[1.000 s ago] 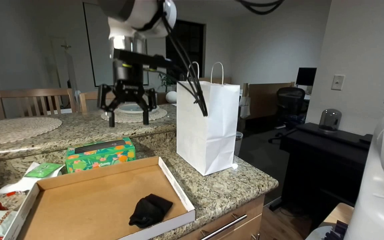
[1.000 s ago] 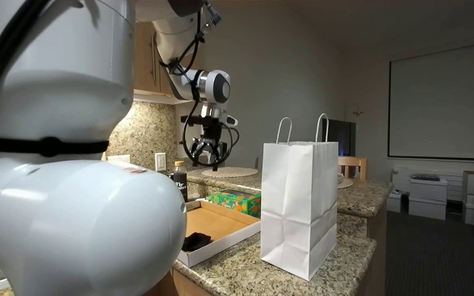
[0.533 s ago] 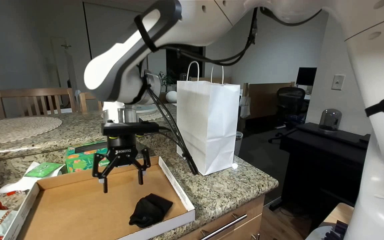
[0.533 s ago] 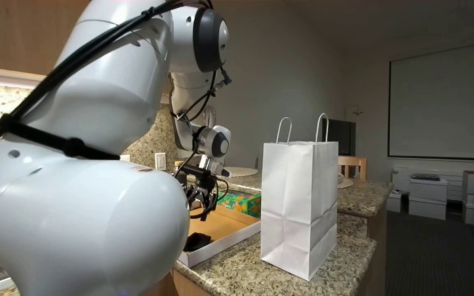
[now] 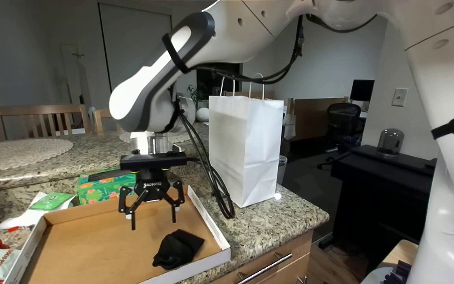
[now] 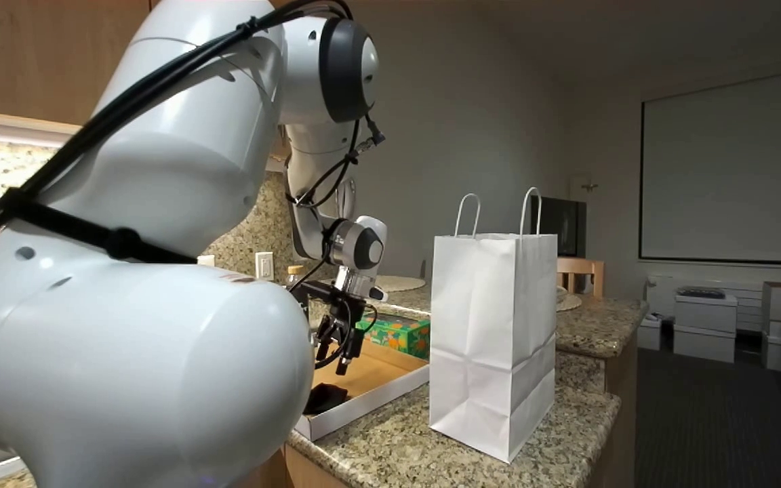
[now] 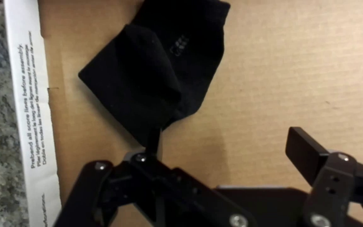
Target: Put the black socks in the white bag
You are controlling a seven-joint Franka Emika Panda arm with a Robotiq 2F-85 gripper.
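Black jaws, parted wide, hang lower than a second ago, over the tray [image 5: 93, 246] near the socks [image 5: 177, 249].

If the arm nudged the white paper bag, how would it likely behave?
The white paper bag would probably tip easily: it stands taller than its base is wide. Its creases suggest thin paper, so the sides may buckle. Its inside is hidden, so weight is uncertain.

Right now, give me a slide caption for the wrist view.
Open gripper above a cardboard tray, folded black socks near its white printed rim.
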